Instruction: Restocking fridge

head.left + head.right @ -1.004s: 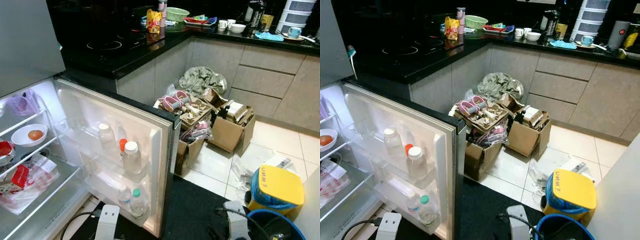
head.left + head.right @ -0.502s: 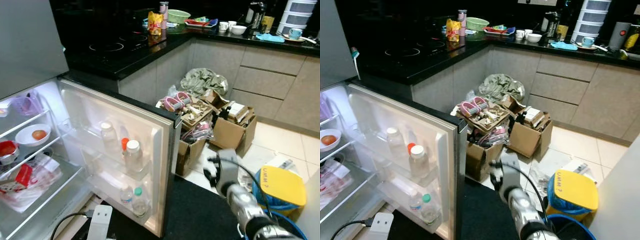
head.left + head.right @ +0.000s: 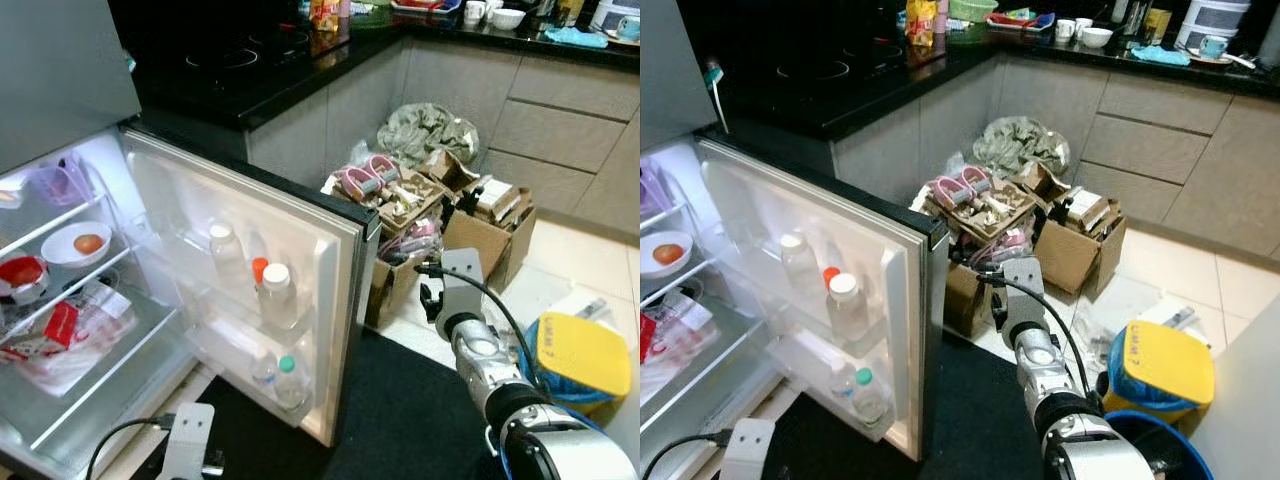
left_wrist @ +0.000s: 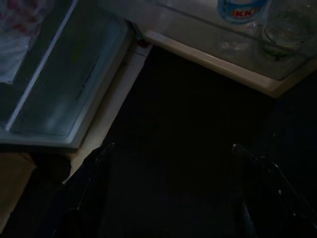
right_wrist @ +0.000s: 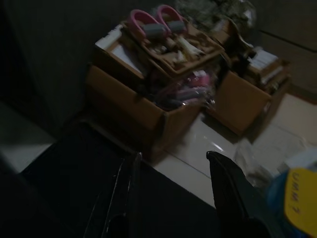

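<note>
The fridge stands open, its door (image 3: 330, 300) swung toward me. The door racks hold a white-capped bottle (image 3: 277, 296), another bottle (image 3: 226, 256) behind it, and small bottles (image 3: 288, 378) lower down. On the shelves sit a white bowl (image 3: 75, 243) with an orange round thing, a red container (image 3: 20, 272) and a plastic bag (image 3: 60, 335). My right gripper (image 3: 430, 298) is raised to the right of the door edge. It points at the cardboard boxes, open and holding nothing (image 5: 174, 155). My left gripper (image 4: 171, 146) hangs open over the dark mat, below the door's bottom rack.
Open cardboard boxes (image 3: 400, 215) full of clutter stand on the tile floor just past the door. A yellow-lidded bin (image 3: 575, 355) sits at the right. A dark mat (image 3: 400, 420) covers the floor before me. A black counter with a cooktop (image 3: 240, 70) runs behind the fridge door.
My right arm has risen from the bottom edge and stretched forward toward the boxes. The camera has tilted down and the scene has shifted slightly; the fridge contents are unchanged.
</note>
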{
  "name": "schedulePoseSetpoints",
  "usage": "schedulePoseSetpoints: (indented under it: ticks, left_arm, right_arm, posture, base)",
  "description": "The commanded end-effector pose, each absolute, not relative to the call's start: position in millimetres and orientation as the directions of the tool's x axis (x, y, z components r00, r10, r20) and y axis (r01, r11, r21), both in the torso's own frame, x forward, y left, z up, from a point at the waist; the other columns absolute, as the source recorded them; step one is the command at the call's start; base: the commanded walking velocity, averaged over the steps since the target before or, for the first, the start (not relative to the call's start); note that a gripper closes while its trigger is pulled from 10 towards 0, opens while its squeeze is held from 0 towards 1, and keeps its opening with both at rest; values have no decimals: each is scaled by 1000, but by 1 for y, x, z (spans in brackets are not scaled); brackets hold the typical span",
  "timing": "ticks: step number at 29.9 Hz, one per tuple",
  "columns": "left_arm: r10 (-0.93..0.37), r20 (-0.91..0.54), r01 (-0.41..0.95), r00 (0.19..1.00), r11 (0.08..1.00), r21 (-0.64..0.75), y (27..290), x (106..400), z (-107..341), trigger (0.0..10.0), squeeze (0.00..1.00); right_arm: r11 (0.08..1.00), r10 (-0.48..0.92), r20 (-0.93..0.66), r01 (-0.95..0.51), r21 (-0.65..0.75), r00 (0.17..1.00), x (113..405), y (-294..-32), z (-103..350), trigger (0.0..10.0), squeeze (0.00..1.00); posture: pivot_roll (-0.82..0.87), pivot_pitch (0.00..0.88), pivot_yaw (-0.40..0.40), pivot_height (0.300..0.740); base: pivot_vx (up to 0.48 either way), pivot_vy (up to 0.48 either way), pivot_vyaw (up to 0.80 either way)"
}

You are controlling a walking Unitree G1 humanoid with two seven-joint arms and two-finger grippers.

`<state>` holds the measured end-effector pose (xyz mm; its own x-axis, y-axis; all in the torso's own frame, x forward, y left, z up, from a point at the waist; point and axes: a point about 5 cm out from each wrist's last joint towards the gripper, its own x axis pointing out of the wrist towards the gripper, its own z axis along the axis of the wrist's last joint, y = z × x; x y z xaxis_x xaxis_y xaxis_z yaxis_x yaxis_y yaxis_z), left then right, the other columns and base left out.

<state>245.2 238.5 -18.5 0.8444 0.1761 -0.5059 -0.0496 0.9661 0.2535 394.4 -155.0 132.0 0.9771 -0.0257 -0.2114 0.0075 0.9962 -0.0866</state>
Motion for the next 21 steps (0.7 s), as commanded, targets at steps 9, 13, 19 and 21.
schedulePoseSetpoints:
  ticks: [9, 13, 19, 21]
  left_arm:
    - [156, -508, -2, 847, 957, 290, 254, 233, -13, 10000, 0]
    - [143, -509, 11, 849, 958, 288, 253, 233, -12, 10000, 0]
    - [125, -518, 29, 846, 960, 278, 248, 231, -12, 10000, 0]
    - [123, -520, 30, 845, 960, 277, 248, 231, -12, 10000, 0]
  right_arm:
    - [999, 44, -144, -40, 28, 989, 404, -111, 158, 10000, 0]
    - [974, 219, -103, -212, 79, 970, 401, -66, 168, 10000, 0]
    - [890, 447, -40, -439, 124, 894, 390, -12, 181, 10000, 0]
    - [873, 478, -32, -471, 128, 878, 388, -6, 182, 10000, 0]
  posture:
    - [73, 291, 34, 740]
    - [71, 291, 37, 740]
    - [64, 293, 36, 740]
    - [64, 293, 36, 740]
  base:
    - [0, 0, 0]
    - [0, 0, 0]
    - [0, 0, 0]
    - [0, 0, 0]
